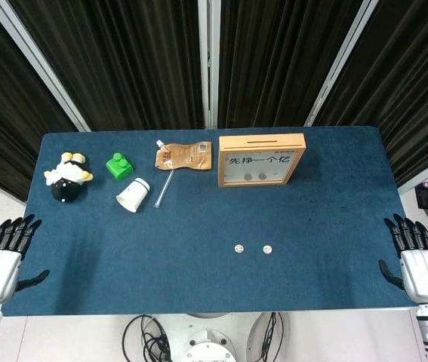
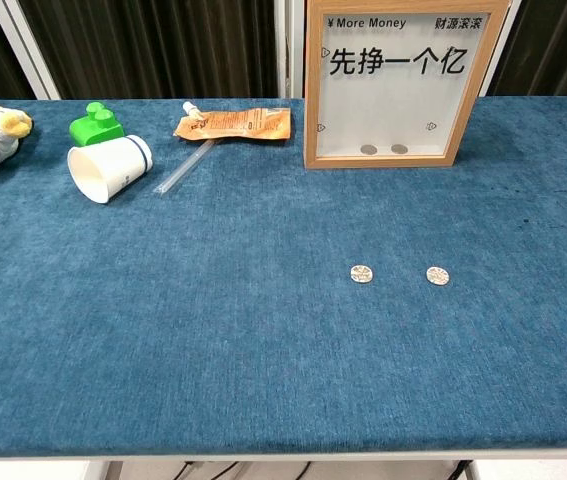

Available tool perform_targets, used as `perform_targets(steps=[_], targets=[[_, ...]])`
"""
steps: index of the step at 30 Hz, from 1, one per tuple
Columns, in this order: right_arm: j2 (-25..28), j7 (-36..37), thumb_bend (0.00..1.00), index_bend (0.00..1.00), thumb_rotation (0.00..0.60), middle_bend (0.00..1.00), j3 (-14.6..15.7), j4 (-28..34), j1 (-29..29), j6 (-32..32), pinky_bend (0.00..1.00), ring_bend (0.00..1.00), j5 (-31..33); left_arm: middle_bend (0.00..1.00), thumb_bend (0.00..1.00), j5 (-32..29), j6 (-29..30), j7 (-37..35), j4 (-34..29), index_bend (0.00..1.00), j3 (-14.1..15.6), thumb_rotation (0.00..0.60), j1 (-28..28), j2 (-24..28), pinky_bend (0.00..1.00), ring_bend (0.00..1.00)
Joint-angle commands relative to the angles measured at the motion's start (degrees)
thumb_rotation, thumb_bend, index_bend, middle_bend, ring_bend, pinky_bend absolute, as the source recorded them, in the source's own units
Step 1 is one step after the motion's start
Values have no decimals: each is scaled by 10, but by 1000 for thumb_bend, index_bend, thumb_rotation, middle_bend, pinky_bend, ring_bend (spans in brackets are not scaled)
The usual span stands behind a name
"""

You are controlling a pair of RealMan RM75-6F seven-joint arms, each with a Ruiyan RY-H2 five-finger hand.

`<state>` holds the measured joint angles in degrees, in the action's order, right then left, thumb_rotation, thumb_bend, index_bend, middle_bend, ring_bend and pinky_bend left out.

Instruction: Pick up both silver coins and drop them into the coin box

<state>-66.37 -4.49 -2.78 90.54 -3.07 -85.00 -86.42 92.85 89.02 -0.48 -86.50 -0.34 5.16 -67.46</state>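
Bare blue table (image 1: pixel 198 279) surrounds the two silver coins (image 1: pixel 252 248), open on every side. The coin box (image 1: pixel 261 159) stands well behind them, unobstructed in front. The paper cup (image 1: pixel 133 194), straw (image 1: pixel 164 187) and pouch (image 1: pixel 184 156) lie far left.

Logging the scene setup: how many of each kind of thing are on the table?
Silver coins on the cloth: 2
Coin box: 1
Paper cup: 1
Green block: 1
Plush toy: 1
Orange pouch: 1
Clear straw: 1
Total: 8
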Motion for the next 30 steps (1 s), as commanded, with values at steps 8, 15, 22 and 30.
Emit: perform_targets(steps=[8,15,22,30], targets=[[-3,-3,272,0,600,0,6,-1,-3,6,0,0,-10,11,87,4,8,-3,5,64,5,600,-6,-4,0,0],[-15,-41,273,0,600,0,23,12,-28,49,0,0,-33,11,87,6,11,-1,-1,63,2,600,-5,0,0,0],[-49,-84,273,0,600,0,26,14,-70,110,0,0,-46,11,87,8,12,-2,9,63,6,600,-7,-8,0,0],[-109,-133,271,12,600,0,14,-12,-123,162,0,0,-58,11,87,6,13,-14,24,64,6,600,-9,-15,0,0]])
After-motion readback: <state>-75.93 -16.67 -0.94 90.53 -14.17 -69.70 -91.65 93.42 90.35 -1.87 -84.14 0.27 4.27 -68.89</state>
